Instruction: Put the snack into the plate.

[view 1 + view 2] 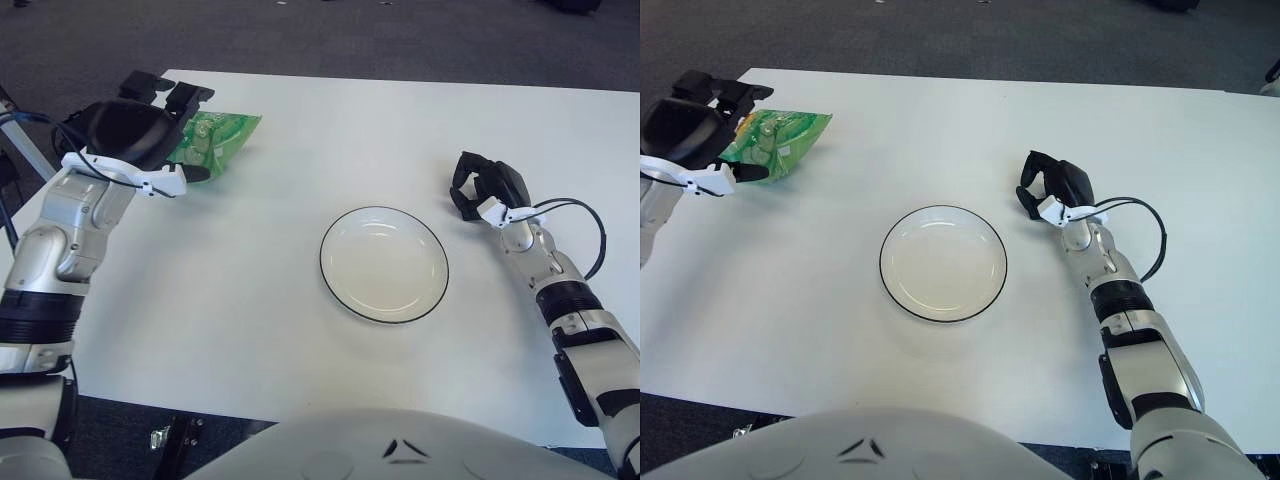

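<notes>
Round white plate with dark rim sits mid-table, empty. Right hand beside it, to the right, fingers curled, holding nothing. Far left: green crinkled snack bag on white table; left hand spread around its left end, grip unconfirmed.

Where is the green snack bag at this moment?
The green snack bag lies near the table's far left corner, directly beside the left hand, well left of the plate.

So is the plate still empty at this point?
Empty. The plate shows only its bare white inside; the green snack bag lies at the table's far left corner, by the left robot hand.
</notes>
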Robot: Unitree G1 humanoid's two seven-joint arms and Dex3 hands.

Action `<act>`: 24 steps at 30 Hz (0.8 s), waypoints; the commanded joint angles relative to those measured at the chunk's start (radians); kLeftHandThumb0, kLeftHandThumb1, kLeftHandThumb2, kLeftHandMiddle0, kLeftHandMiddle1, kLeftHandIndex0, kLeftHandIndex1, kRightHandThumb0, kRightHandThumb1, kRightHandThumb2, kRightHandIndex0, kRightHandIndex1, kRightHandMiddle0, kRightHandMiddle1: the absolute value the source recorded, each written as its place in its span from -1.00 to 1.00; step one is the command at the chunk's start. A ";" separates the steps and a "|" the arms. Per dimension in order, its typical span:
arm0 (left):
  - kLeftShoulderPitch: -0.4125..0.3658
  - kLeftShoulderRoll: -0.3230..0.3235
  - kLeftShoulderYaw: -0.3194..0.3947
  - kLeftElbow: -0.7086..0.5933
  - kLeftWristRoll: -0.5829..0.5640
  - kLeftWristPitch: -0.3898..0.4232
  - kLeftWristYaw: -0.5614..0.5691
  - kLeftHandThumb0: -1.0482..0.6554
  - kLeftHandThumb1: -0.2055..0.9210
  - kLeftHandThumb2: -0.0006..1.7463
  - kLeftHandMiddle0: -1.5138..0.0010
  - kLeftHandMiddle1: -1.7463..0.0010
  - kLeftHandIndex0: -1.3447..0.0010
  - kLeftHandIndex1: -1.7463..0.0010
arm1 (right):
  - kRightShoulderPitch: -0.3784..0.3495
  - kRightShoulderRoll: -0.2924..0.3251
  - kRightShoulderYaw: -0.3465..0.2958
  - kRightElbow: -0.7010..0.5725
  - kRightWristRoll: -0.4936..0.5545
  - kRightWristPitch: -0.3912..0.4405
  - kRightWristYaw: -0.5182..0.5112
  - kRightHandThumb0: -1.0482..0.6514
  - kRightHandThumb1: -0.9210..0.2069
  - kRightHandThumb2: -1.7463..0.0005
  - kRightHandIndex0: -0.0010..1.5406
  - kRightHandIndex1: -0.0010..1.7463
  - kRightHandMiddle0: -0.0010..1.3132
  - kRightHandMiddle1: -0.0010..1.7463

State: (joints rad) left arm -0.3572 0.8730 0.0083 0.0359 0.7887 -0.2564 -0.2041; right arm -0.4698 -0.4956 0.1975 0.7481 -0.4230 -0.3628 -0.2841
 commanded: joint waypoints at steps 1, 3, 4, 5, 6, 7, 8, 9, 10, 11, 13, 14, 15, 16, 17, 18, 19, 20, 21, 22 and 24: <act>-0.113 0.046 -0.052 0.104 -0.005 -0.045 -0.044 -0.96 0.56 -0.49 1.00 0.99 1.00 0.99 | 0.082 0.011 0.040 0.064 -0.042 0.034 0.028 -0.38 0.24 -0.64 0.68 1.00 0.06 1.00; -0.176 0.047 -0.096 0.193 0.015 -0.088 -0.032 -0.97 0.60 -0.53 1.00 1.00 1.00 0.99 | 0.081 0.010 0.041 0.066 -0.043 0.034 0.027 -0.38 0.24 -0.63 0.68 1.00 0.06 1.00; -0.199 0.048 -0.113 0.227 0.020 -0.109 -0.027 -0.98 0.62 -0.55 1.00 1.00 1.00 1.00 | 0.081 0.010 0.041 0.067 -0.043 0.034 0.027 -0.38 0.23 -0.63 0.68 1.00 0.05 1.00; -0.229 0.047 -0.131 0.267 0.018 -0.133 -0.030 -0.99 0.65 -0.57 1.00 1.00 1.00 1.00 | 0.082 0.009 0.042 0.068 -0.043 0.032 0.027 -0.38 0.23 -0.63 0.68 1.00 0.05 1.00; -0.249 0.046 -0.144 0.295 0.015 -0.149 -0.032 -0.99 0.69 -0.60 1.00 1.00 1.00 1.00 | 0.082 0.009 0.042 0.069 -0.043 0.031 0.027 -0.38 0.23 -0.63 0.68 1.00 0.05 1.00; -0.264 0.047 -0.153 0.316 0.012 -0.162 -0.032 -0.99 0.71 -0.62 1.00 1.00 1.00 1.00 | 0.082 0.009 0.043 0.069 -0.042 0.031 0.026 -0.38 0.23 -0.63 0.68 1.00 0.05 1.00; -0.280 0.043 -0.162 0.338 0.002 -0.174 -0.040 -1.00 0.72 -0.63 1.00 1.00 1.00 1.00 | 0.082 0.009 0.043 0.071 -0.042 0.029 0.027 -0.38 0.23 -0.63 0.68 1.00 0.05 1.00; -0.292 0.042 -0.168 0.354 -0.005 -0.183 -0.043 -1.00 0.74 -0.64 1.00 1.00 1.00 1.00 | 0.081 0.009 0.043 0.072 -0.041 0.028 0.027 -0.38 0.23 -0.63 0.68 1.00 0.05 1.00; -0.303 0.037 -0.172 0.367 -0.019 -0.190 -0.054 -1.00 0.76 -0.64 1.00 1.00 1.00 1.00 | 0.081 0.008 0.044 0.072 -0.040 0.028 0.028 -0.38 0.23 -0.63 0.68 1.00 0.05 1.00; -0.311 0.035 -0.176 0.376 -0.029 -0.195 -0.061 -1.00 0.76 -0.65 1.00 1.00 1.00 1.00 | 0.081 0.008 0.044 0.073 -0.040 0.027 0.029 -0.38 0.23 -0.63 0.68 1.00 0.05 1.00; -0.325 0.030 -0.182 0.391 -0.047 -0.200 -0.077 -1.00 0.77 -0.66 1.00 1.00 1.00 1.00 | 0.081 0.007 0.044 0.073 -0.038 0.026 0.030 -0.38 0.23 -0.63 0.68 1.00 0.05 1.00; -0.335 0.022 -0.186 0.398 -0.064 -0.198 -0.098 -1.00 0.77 -0.66 1.00 1.00 1.00 1.00 | 0.082 0.007 0.044 0.073 -0.037 0.027 0.031 -0.38 0.23 -0.63 0.68 1.00 0.05 1.00; -0.342 0.018 -0.189 0.404 -0.076 -0.197 -0.113 -0.99 0.77 -0.67 1.00 1.00 1.00 1.00 | 0.082 0.007 0.044 0.073 -0.036 0.027 0.032 -0.38 0.23 -0.63 0.68 1.00 0.05 1.00; -0.384 -0.018 -0.216 0.491 -0.077 -0.214 -0.116 -0.98 0.77 -0.67 1.00 1.00 1.00 1.00 | 0.082 0.006 0.045 0.072 -0.036 0.028 0.033 -0.38 0.23 -0.63 0.68 1.00 0.05 1.00; -0.414 -0.042 -0.237 0.556 -0.077 -0.227 -0.114 -0.97 0.76 -0.67 1.00 1.00 1.00 1.00 | 0.083 0.006 0.045 0.071 -0.036 0.028 0.034 -0.38 0.23 -0.63 0.68 1.00 0.05 1.00; -0.442 -0.063 -0.255 0.622 -0.076 -0.245 -0.107 -0.96 0.76 -0.68 1.00 1.00 1.00 1.00 | 0.084 0.005 0.046 0.070 -0.037 0.029 0.034 -0.38 0.23 -0.63 0.68 1.00 0.05 1.00; -0.461 -0.075 -0.268 0.664 -0.076 -0.259 -0.101 -0.95 0.75 -0.68 1.00 1.00 1.00 1.00 | 0.085 0.005 0.046 0.068 -0.038 0.029 0.034 -0.38 0.23 -0.63 0.68 1.00 0.05 1.00; -0.476 -0.080 -0.276 0.697 -0.078 -0.273 -0.095 -0.95 0.75 -0.68 1.00 1.00 1.00 1.00 | 0.086 0.004 0.047 0.067 -0.039 0.030 0.033 -0.38 0.23 -0.63 0.68 1.00 0.05 1.00; -0.494 -0.086 -0.285 0.739 -0.076 -0.290 -0.085 -0.95 0.75 -0.69 1.00 1.00 1.00 1.00 | 0.087 0.003 0.047 0.066 -0.040 0.029 0.032 -0.38 0.23 -0.63 0.68 1.00 0.05 1.00; -0.508 -0.088 -0.292 0.770 -0.075 -0.304 -0.077 -0.95 0.75 -0.69 1.00 1.00 1.00 1.00 | 0.089 0.002 0.048 0.064 -0.041 0.029 0.032 -0.38 0.23 -0.63 0.68 1.00 0.05 1.00; -0.534 -0.093 -0.308 0.832 -0.068 -0.330 -0.060 -0.95 0.75 -0.69 1.00 1.00 1.00 1.00 | 0.090 0.002 0.048 0.062 -0.041 0.029 0.031 -0.38 0.22 -0.63 0.68 1.00 0.05 1.00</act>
State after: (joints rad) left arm -0.8313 0.7969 -0.2655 0.7575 0.7149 -0.5457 -0.2895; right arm -0.4709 -0.5053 0.2057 0.7529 -0.4241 -0.3746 -0.2946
